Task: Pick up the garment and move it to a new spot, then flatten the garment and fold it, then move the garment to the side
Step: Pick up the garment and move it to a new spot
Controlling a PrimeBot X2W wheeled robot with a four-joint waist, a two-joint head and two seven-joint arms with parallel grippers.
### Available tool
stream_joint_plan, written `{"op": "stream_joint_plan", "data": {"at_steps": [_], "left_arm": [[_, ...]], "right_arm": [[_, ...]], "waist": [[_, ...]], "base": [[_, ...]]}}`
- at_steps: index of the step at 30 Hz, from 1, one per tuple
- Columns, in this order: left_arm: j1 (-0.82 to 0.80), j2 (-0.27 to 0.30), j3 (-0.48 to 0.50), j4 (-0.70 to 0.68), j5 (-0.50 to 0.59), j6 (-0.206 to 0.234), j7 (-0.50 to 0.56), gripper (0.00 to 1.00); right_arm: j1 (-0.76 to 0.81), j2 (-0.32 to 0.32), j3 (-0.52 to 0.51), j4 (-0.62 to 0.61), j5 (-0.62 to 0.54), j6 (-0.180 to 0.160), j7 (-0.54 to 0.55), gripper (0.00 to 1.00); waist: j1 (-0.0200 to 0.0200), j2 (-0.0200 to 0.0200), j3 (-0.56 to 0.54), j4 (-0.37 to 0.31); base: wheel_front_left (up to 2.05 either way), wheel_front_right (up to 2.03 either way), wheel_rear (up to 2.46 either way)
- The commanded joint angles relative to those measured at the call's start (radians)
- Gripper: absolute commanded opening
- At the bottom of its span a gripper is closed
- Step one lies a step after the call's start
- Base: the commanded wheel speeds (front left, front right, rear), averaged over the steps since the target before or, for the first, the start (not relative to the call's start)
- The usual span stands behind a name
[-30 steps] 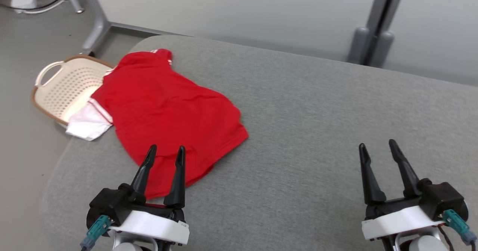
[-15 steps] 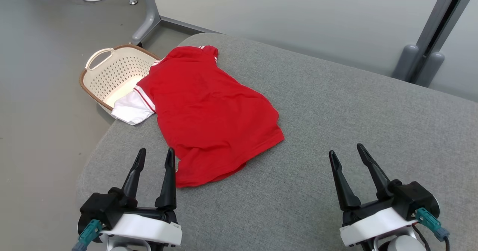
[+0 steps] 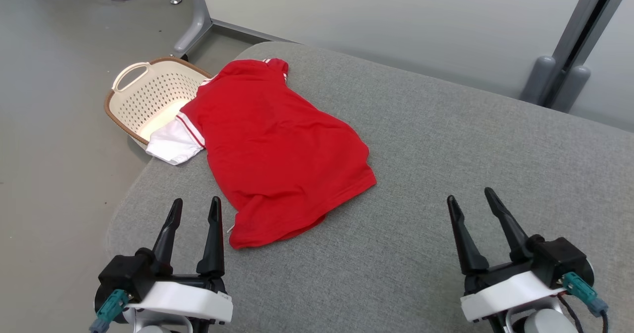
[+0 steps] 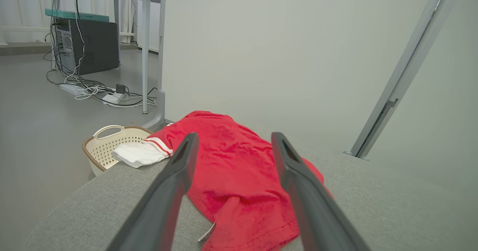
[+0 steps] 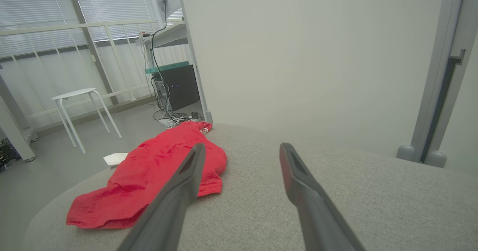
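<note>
The garment (image 3: 277,144) is a red shirt with white striped sleeves. It lies spread on the left part of the grey cushioned surface (image 3: 446,144), one white sleeve hanging over the left edge. It also shows in the left wrist view as the red shirt (image 4: 239,172) and in the right wrist view as the red shirt (image 5: 157,169). My left gripper (image 3: 195,209) hovers open just short of the shirt's near hem, nothing between its fingers. My right gripper (image 3: 470,196) stands open over bare cushion, well right of the shirt.
A cream perforated laundry basket (image 3: 143,100) with a brown rim sits on the floor beside the cushion's left edge, under the hanging sleeve. Grey metal posts (image 3: 559,80) rise behind the far right. A white stool (image 5: 78,109), cables and a computer case stand on the floor further off.
The head camera swung left early on, shifting the whole picture. Since then my left gripper has drawn back slightly toward me and left; the shirt lies unchanged.
</note>
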Motion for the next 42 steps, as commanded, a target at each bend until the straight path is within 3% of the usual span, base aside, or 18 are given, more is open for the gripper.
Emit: {"op": "stream_joint_plan", "data": {"at_steps": [1, 8, 12, 19, 28, 33, 42], "left_arm": [[-0.025, 0.004, 0.014, 0.009, 0.006, -0.009, -0.002, 1.0], [-0.125, 0.01, 0.09, 0.141, -0.018, -0.075, -0.001, 1.0], [-0.24, 0.06, 0.104, 0.242, -0.025, -0.1, 0.002, 1.0], [-0.44, 0.172, 0.085, 0.443, -0.117, -0.114, 0.146, 1.0], [-0.583, 0.277, -0.085, 0.606, -0.276, -0.114, 0.381, 1.0], [-0.62, 0.314, -0.145, 0.644, -0.324, -0.114, 0.44, 1.0], [-0.652, 0.31, -0.257, 0.717, -0.399, -0.115, 0.482, 1.0]], "right_arm": [[0.01, -0.011, -0.019, -0.006, -0.006, 0.0, -0.005, 1.0], [-0.015, -0.046, -0.097, -0.039, -0.03, 0.0, -0.006, 1.0], [-0.037, -0.077, -0.136, -0.055, -0.039, 0.0, -0.005, 1.0], [-0.086, -0.126, -0.185, -0.084, -0.053, 0.0, -0.006, 1.0], [-0.133, -0.148, -0.196, -0.112, -0.064, 0.0, -0.005, 1.0], [-0.138, -0.146, -0.187, -0.111, -0.071, 0.0, -0.006, 1.0], [-0.145, -0.144, -0.162, -0.101, -0.083, 0.0, -0.005, 1.0]], "waist": [[0.0, -0.0001, 0.008, -0.001], [0.0, -0.0001, 0.088, -0.044], [0.0, -0.0001, 0.149, -0.071], [0.0, -0.0001, 0.246, -0.123], [0.0, -0.0001, 0.346, -0.189], [0.0, -0.0001, 0.371, -0.209], [0.0, -0.0001, 0.39, -0.233]], "base": [[0.0, 0.0, 0.0], [0.0, 0.0, 0.0], [0.0, 0.0, 0.0], [0.0, 0.0, 0.0], [0.0, 0.0, 0.0], [0.0, 0.0, 0.0], [0.0, 0.0, 0.0]]}}
